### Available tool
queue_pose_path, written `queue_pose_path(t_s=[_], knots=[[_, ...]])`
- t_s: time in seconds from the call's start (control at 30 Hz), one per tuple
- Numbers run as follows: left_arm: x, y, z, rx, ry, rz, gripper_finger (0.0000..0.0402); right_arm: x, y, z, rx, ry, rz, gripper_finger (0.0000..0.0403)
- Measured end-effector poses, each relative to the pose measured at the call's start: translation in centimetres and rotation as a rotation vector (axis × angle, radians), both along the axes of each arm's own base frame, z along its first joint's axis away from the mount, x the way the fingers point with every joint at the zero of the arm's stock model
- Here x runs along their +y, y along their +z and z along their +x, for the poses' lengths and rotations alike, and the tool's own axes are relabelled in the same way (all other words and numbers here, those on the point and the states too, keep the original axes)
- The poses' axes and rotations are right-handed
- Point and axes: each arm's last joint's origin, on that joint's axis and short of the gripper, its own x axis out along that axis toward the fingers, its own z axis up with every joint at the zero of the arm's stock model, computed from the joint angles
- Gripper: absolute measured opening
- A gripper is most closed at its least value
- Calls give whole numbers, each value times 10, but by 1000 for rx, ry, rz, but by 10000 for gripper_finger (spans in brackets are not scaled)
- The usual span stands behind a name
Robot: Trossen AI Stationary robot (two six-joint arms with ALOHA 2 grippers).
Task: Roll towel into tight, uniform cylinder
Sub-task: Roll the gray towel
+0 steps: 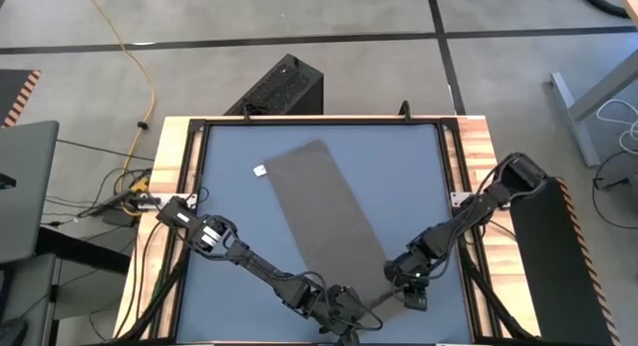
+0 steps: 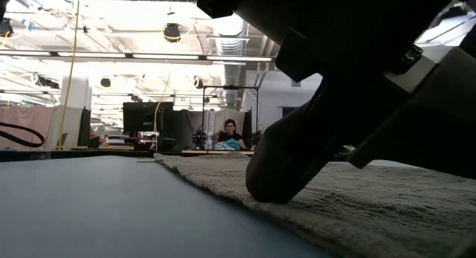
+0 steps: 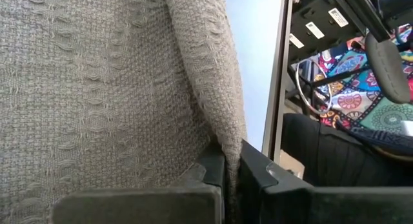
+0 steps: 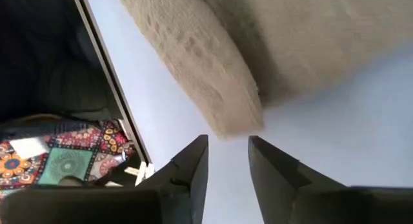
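The left pincer (image 3: 231, 161) is clamping the towel (image 1: 324, 211) at its near edge. The right pincer (image 4: 228, 161) is hovering apart just beside the corner. Only the high view is showing the white tag (image 1: 260, 171); no writing is reading on it

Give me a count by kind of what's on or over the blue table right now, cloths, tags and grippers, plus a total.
Towel: 1, lying flat and diagonal on the tabletop
White tag: 1
Grippers: 2, the left gripper shut on the towel's near edge, the right gripper open just off a corner
Total: 4

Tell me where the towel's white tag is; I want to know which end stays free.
In the high view the white tag sits at the towel's far-left corner, on the tabletop, at the end opposite both end effectors.
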Motion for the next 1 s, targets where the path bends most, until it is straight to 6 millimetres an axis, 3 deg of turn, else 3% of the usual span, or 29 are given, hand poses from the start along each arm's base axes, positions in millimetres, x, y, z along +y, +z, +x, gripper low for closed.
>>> queue_pose_path(t_s=[0.2, 0.3, 0.4, 0.53, 0.63, 0.8, 1.0], knots=[[3, -1, 1, 16, 5, -3, 0, -10, 36, -17, -176, -44, -92, 145], [5, -1, 1, 20, 9, -3, 0, 3, 53, -30, -406, -40, -155, 144], [7, -2, 2, 28, 13, 2, 0, 26, 58, -43, -624, 32, -214, 144], [9, -3, 2, 38, 20, 11, 0, 55, 47, -58, -795, 187, -300, 141], [9, -3, 2, 40, 19, 7, 0, 67, 32, -68, -810, 266, -378, 133], [9, -3, 2, 45, 22, -5, 0, 71, 13, -68, -762, 306, -449, 130], [10, -3, 2, 48, 30, -14, 0, 66, 4, -58, -692, 312, -456, 160]])
